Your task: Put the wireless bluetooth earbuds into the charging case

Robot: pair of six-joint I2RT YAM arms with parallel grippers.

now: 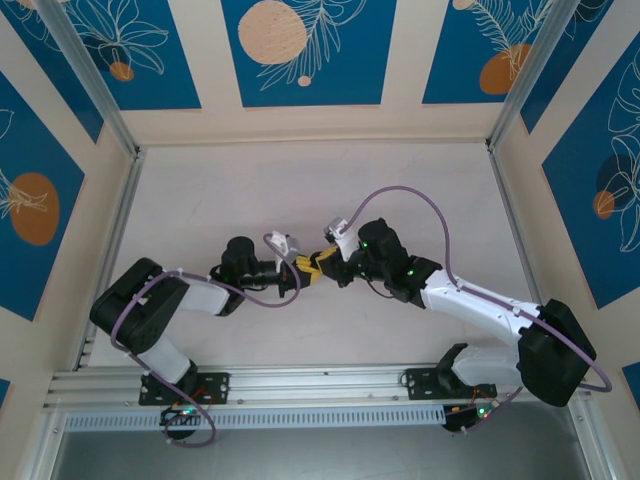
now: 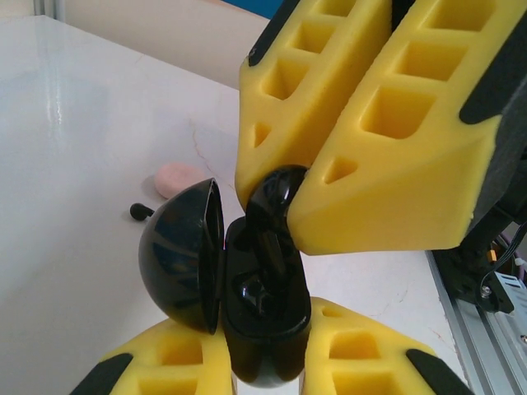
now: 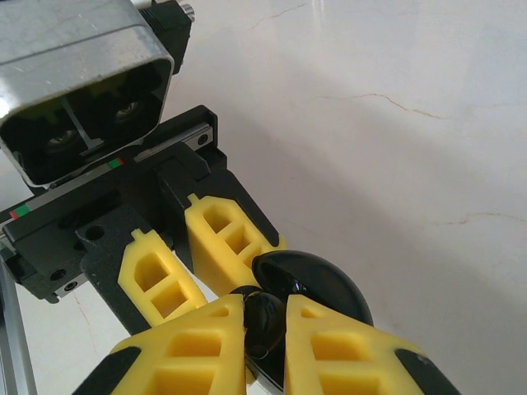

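One loose earbud (image 2: 142,212), pink disc (image 2: 183,178) behind open charging case (image 2: 263,337)

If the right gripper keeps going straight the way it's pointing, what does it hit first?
Probably the open charging case in the left gripper; the earbud pinched by the right gripper would reach its well first, though depth is unclear.

Off-task: pink disc (image 2: 183,176) on table (image 2: 74,123)
The disc lay flat on the white, veined table; blue leaf-print wall panels (image 1: 305,50) stood behind.
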